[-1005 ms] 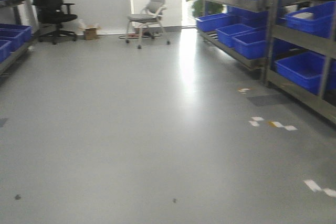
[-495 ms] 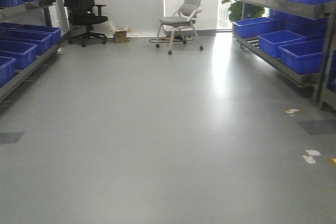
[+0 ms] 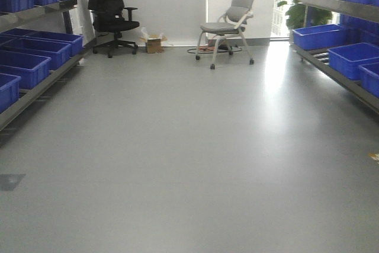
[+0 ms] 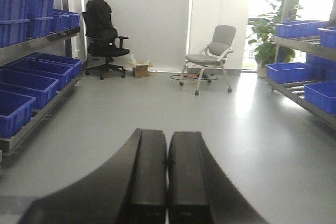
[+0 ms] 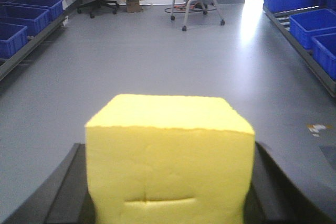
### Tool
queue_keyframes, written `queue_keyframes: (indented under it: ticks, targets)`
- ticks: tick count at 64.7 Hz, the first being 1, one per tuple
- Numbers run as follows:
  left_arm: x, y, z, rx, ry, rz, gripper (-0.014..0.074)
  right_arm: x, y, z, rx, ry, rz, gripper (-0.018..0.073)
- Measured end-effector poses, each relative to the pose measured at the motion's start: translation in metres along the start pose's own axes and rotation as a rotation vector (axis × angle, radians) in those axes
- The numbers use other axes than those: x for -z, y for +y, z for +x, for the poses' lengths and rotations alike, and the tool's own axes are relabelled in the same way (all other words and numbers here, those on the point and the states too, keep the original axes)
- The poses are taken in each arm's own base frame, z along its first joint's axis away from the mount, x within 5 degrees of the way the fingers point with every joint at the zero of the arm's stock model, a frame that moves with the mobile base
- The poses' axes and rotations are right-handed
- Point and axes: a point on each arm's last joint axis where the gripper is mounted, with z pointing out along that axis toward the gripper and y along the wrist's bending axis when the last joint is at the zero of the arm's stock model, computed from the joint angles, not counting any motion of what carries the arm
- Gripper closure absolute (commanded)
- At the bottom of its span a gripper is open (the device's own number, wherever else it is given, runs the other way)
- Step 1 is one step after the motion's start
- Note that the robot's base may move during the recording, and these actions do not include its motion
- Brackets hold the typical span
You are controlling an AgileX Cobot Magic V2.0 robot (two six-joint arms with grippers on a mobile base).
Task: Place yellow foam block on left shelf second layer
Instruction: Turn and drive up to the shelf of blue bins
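The right gripper is clamped on the yellow foam block, which sits between its fingers. The left gripper is fully closed and empty. The left shelf lies ahead-left of the right gripper. Turn the base toward it, with a grip that is firm but does not crush the foam.

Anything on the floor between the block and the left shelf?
Nothing visible. The yellow foam block sits in the right gripper, and the floor toward the left shelf is bare; the black chair stands by the far wall.
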Motion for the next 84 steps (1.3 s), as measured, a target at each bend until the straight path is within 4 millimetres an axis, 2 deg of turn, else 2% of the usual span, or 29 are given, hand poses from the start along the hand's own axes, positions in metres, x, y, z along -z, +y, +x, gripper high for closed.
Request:
queue_keyframes:
  ticks: [84]
  targets:
    - [0.0, 0.0, 0.0, 0.0, 0.0, 0.0, 0.046, 0.0, 0.0, 0.0, 0.001, 0.0, 0.0, 0.0167]
